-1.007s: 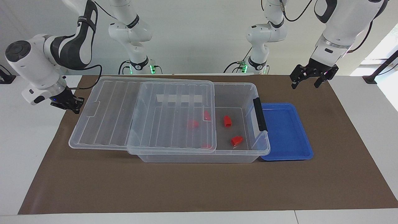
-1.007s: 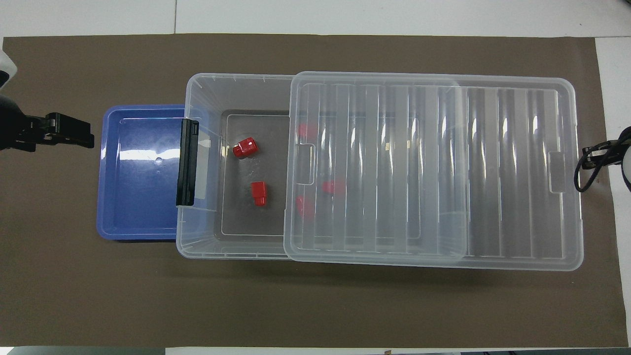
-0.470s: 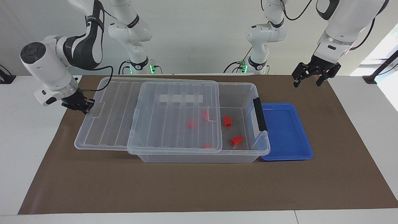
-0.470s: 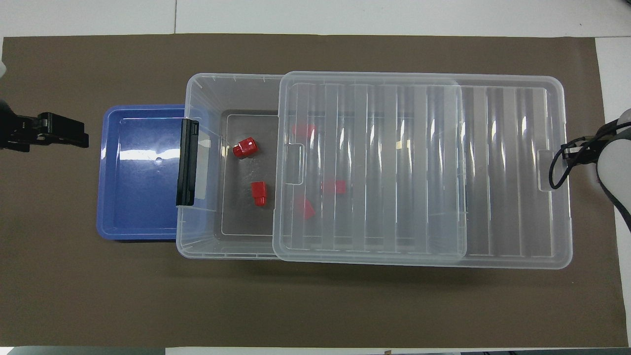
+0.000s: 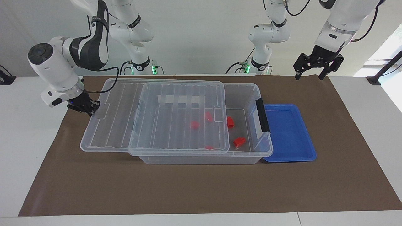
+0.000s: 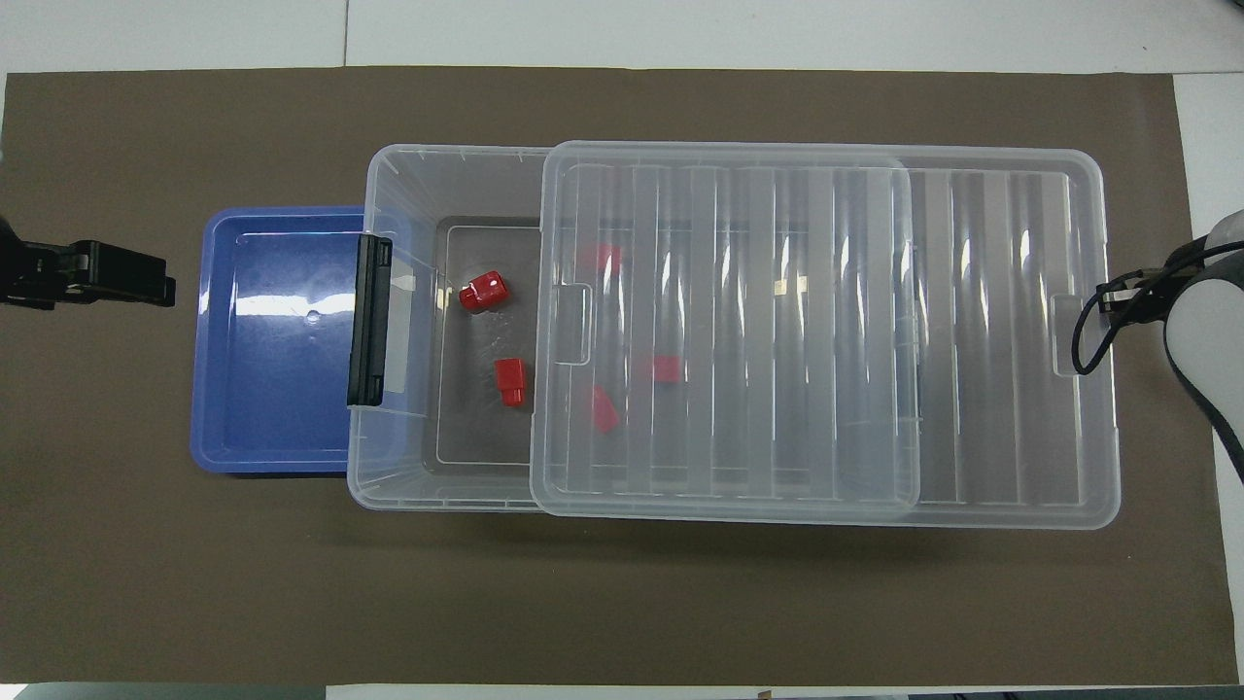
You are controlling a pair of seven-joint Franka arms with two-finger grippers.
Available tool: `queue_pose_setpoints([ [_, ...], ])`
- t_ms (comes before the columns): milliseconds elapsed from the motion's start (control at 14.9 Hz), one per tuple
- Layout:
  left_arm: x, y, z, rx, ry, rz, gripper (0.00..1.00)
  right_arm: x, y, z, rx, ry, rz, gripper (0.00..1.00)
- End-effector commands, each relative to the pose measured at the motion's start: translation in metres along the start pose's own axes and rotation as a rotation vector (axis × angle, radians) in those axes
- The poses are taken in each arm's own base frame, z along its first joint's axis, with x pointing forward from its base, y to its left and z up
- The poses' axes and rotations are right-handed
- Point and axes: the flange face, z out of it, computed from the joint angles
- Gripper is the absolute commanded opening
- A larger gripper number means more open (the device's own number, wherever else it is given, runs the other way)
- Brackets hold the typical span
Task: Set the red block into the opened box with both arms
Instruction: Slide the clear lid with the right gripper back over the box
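Note:
The box (image 5: pixel 258 94) is a clear bin in the middle of the mat, with its ribbed lid (image 5: pixel 176 119) slid partway over it. In the uncovered end lie two red blocks (image 5: pixel 239 142) (image 5: pixel 230 122); others show through the lid (image 6: pixel 666 367). My right gripper (image 5: pixel 89 106) is shut, and its tips touch the lid's end edge at the right arm's end of the table. Raised and open, my left gripper (image 5: pixel 311 67) hangs beside the blue tray, at the left arm's end, holding nothing.
A shallow blue tray (image 5: pixel 292 147) lies against the box's latch end (image 5: pixel 262 114), toward the left arm's end of the table. Two slimmer white arms (image 5: pixel 138 59) stand at the table's edge by the robots. Brown mat (image 5: pixel 188 188) covers the table.
The right gripper has moved toward the box with the lid sliding before it, so the lid covers more of the box. The left gripper has risen a little.

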Motion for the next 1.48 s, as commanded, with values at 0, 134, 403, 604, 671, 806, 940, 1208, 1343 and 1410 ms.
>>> queue_pose_setpoints([
  [0, -0.009, -0.004, 0.001, -0.018, -0.015, 0.016, 1.00, -0.007, -0.022, -0.001, 0.014, 0.021, 0.027, 0.00],
  [134, -0.008, -0.005, 0.001, -0.017, -0.015, 0.015, 1.00, -0.005, -0.030, 0.001, 0.014, 0.017, 0.035, 0.00],
  [403, -0.008, -0.007, 0.006, -0.017, -0.026, 0.007, 1.00, -0.005, -0.052, 0.004, 0.015, 0.030, 0.054, 0.00],
  [604, -0.011, -0.005, 0.003, -0.015, -0.025, 0.004, 1.00, -0.005, -0.070, 0.005, 0.015, 0.029, 0.073, 0.00],
  [671, -0.015, -0.007, 0.005, -0.014, -0.053, 0.001, 1.00, -0.006, -0.070, 0.006, 0.015, 0.025, 0.073, 0.00],
  [806, -0.021, -0.009, 0.006, -0.014, -0.086, 0.003, 1.00, -0.007, -0.072, 0.008, 0.017, 0.024, 0.072, 0.00],
  [940, -0.024, -0.011, 0.004, -0.013, -0.087, -0.005, 1.00, -0.007, -0.081, 0.011, 0.029, 0.038, 0.079, 0.00],
  [1208, -0.028, -0.011, -0.008, -0.012, -0.063, -0.006, 1.00, -0.009, -0.092, 0.010, 0.029, 0.043, 0.092, 0.00],
  [1343, -0.030, -0.011, -0.011, -0.012, -0.057, -0.004, 1.00, -0.009, -0.098, 0.010, 0.029, 0.043, 0.095, 0.00],
  [1410, -0.032, -0.011, -0.013, -0.012, -0.054, -0.006, 1.00, -0.010, -0.100, 0.010, 0.030, 0.043, 0.099, 0.00],
])
